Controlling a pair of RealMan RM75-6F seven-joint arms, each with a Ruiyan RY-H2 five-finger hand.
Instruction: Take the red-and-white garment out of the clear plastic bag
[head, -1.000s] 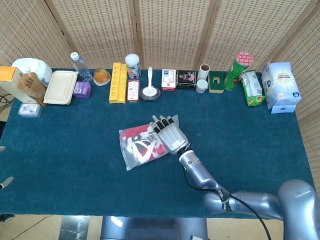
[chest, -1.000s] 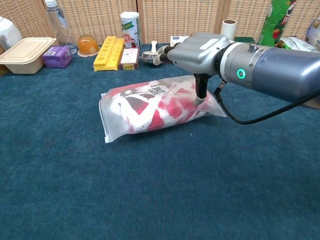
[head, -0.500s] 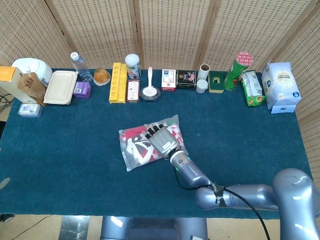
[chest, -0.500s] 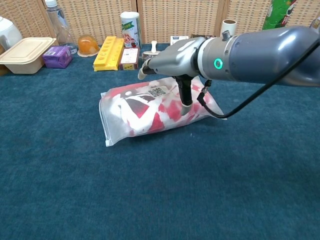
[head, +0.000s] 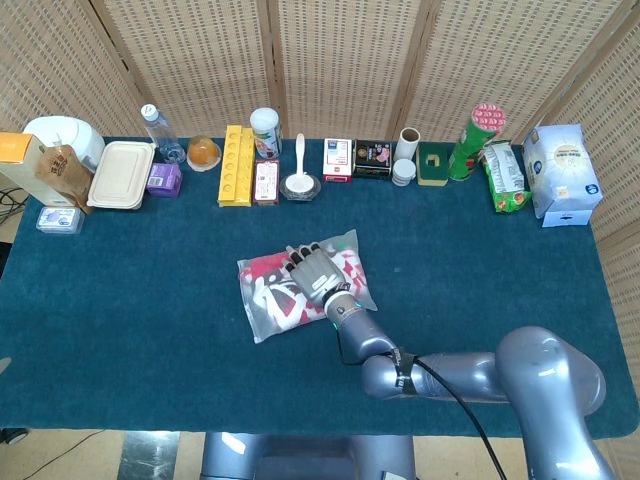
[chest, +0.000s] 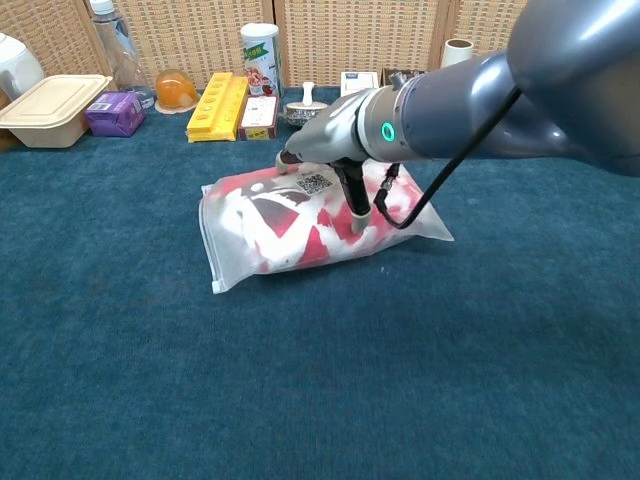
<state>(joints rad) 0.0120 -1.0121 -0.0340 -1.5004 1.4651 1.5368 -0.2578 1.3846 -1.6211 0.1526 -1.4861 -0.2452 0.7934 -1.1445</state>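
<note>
On top of the clear plastic bag (chest: 300, 225), long axis left-right, right hand (chest: 330, 140) rests, fingers apart, thumb pressing down.

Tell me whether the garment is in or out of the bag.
Still in: the red-and-white garment shows only through the clear plastic bag, with the right robot hand resting on top.
</note>
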